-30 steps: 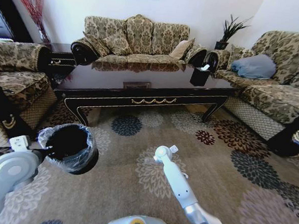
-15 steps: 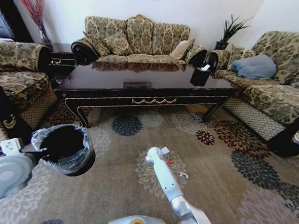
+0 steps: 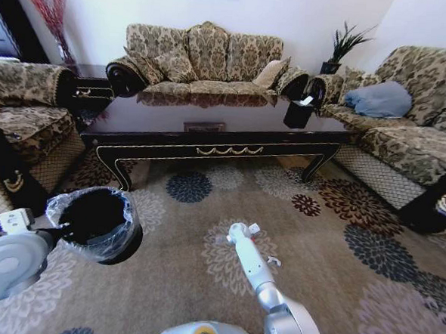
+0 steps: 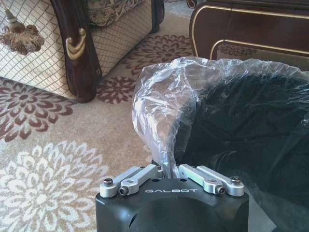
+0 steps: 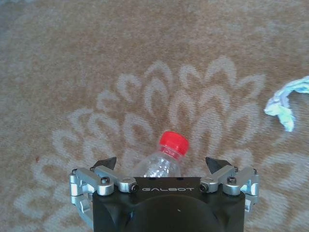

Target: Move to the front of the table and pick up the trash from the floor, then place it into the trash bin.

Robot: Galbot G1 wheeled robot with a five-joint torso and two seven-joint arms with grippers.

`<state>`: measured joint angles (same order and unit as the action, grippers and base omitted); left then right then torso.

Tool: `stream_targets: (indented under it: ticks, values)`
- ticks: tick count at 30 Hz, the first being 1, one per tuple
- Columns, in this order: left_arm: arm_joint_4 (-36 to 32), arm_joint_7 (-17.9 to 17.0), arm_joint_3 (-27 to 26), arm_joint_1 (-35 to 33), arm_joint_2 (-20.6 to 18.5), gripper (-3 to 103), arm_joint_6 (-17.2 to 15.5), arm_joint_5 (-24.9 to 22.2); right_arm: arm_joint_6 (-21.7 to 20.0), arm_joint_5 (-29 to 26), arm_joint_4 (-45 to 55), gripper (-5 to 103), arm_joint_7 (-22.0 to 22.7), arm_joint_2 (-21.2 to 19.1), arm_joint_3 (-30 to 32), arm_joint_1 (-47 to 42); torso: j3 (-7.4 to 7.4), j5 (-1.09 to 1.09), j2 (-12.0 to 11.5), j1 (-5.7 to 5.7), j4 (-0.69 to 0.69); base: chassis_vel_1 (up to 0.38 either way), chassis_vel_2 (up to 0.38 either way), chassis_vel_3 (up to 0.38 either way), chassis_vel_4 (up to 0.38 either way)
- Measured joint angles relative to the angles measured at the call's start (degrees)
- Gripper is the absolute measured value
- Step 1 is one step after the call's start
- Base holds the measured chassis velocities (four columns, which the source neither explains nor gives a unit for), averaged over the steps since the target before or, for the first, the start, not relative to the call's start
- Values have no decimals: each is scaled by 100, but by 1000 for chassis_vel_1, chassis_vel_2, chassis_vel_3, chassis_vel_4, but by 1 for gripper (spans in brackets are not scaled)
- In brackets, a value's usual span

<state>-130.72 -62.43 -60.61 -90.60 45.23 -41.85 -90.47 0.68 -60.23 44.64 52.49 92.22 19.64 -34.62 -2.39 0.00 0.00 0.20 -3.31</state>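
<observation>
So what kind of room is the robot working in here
Most likely a home living room: patterned sofas surround a long dark coffee table on a floral carpet, with a potted plant in the corner.

The word "GALBOT" is showing in pale raised capitals on the black housing of the left tool (image 4: 164, 166), just behind its fingers, in the left wrist view. The same word "GALBOT" is showing in the same lettering on the black housing of the right tool (image 5: 163, 166), in the right wrist view. The bottle (image 5: 161, 162) lying under that housing is showing no legible label, and its red cap is carrying no readable mark. No other text, number or sign is legible.
</observation>
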Motion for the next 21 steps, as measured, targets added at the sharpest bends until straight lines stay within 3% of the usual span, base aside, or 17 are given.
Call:
stream_targets:
  ticks: [8, 21]
  values:
    - [76, 9, 77, 84, 23, 1, -4, 5, 66, 88, -256, 101, -248, -3, 68, 63, 0, 0, 0, 0, 0, 0, 0, 0, 0]
    - [214, 11, 229, 244, -22, 1, -5, 16, 127, 314, -380, 61, -364, -8, -23, -1, 1, -3, 1, -1, -3, 0, 0, 0, 0]
